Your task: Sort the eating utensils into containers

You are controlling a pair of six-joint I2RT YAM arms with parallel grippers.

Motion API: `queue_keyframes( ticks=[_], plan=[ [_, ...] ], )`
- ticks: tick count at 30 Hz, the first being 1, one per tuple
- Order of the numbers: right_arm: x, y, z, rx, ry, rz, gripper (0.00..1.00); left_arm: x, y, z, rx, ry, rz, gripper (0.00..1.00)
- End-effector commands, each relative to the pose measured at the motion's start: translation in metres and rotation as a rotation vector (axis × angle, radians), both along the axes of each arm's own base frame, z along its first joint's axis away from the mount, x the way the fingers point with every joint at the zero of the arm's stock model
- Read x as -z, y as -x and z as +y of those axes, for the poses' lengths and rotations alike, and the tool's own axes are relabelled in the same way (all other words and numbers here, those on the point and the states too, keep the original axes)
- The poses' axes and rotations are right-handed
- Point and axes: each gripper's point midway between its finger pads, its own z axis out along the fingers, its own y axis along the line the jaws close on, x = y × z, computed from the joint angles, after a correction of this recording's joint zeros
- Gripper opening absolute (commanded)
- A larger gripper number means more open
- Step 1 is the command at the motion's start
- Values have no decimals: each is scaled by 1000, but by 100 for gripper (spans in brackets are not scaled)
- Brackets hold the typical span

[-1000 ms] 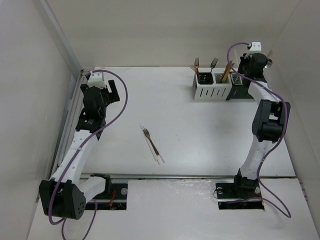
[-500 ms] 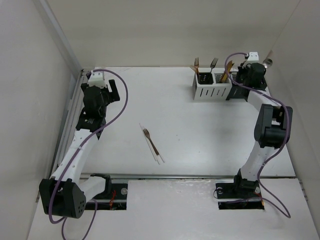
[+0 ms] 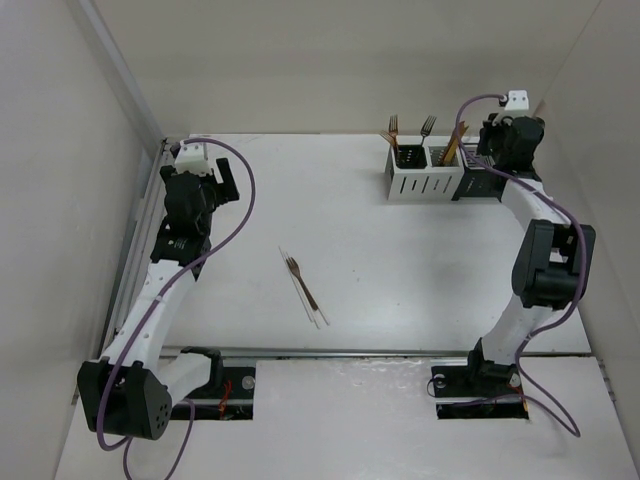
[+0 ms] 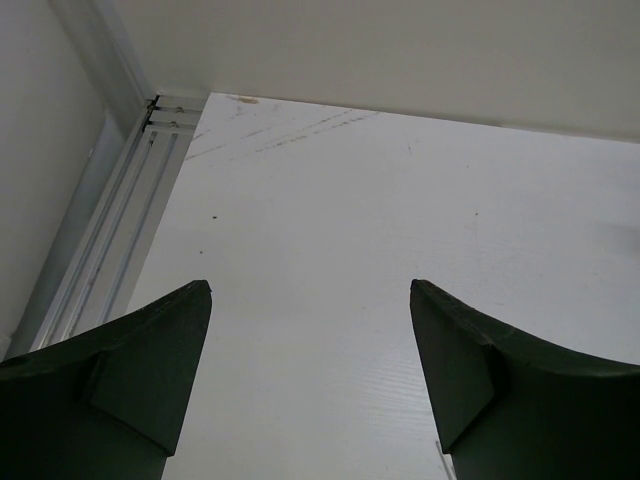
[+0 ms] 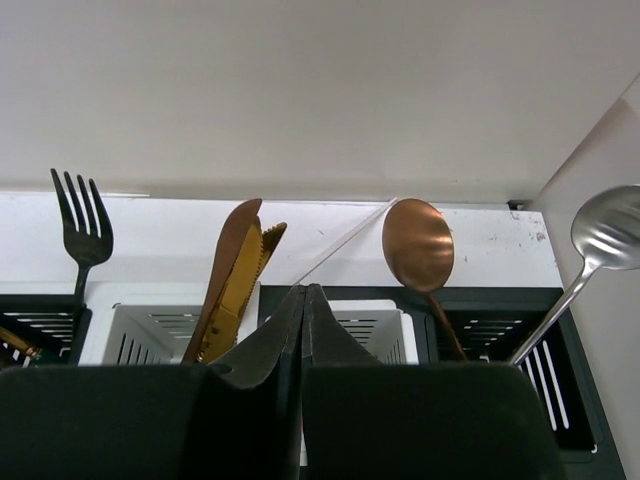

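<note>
Right gripper [image 5: 303, 293] has shifted rightward above the far-right containers [image 3: 420, 186], jaws together and empty, left gripper [image 4: 310, 288] agape; advise lifting clear of the copper spoon [image 5: 418, 243] before fetching the mid-table fork [image 3: 303, 283].

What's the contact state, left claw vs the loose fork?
Apart. Top view: left claw hangs by the far-left rail, the fork lies well right of it, bare table between them.
</note>
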Motion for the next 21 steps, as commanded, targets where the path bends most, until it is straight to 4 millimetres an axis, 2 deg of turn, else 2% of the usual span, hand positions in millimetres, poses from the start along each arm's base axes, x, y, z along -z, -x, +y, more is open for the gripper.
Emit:
queue_keyframes(
  ticks=[1, 8, 10, 11, 12, 13, 14, 15, 16, 17, 18, 20, 21],
  plan=[
    [-65, 4, -2, 3, 11, -151, 0, -33, 2, 1, 3, 5, -97, 77],
    [-67, 9, -1, 3, 9, -135, 0, -36, 3, 1, 2, 16, -107, 77],
    [-74, 11, 9, -50, 6, -140, 1, -36, 3, 1, 2, 16, -107, 77],
    [-71, 15, 12, -64, 1, -116, 9, -34, 4, 1, 1, 23, -99, 77],
    [-78, 18, 22, -81, 0, -114, 17, -37, 6, 1, 0, 35, -109, 77],
    [-75, 21, 31, -96, -5, -92, 26, -32, 6, 1, 0, 34, -100, 77],
    [-61, 24, 56, -141, -17, -25, 46, -32, 6, 0, -2, 45, -101, 77],
    [-65, 32, 70, -154, -18, -9, 54, -33, 6, -2, 6, 55, -101, 77],
    [-60, 36, 87, -170, -18, 23, 61, -31, 8, -1, 7, 55, -101, 77],
    [-54, 44, 126, -198, -8, 58, 65, -31, 8, -1, 7, 55, -101, 77],
    [-25, 57, 147, -220, 11, 159, 71, -31, 8, -2, 5, 65, -102, 77],
    [-9, 78, 190, -259, 57, 230, 73, -28, 11, 0, -8, 73, -94, 77],
    [14, 107, 243, -377, 88, 315, 74, -32, 13, 0, -8, 75, -106, 77]
  ],
)
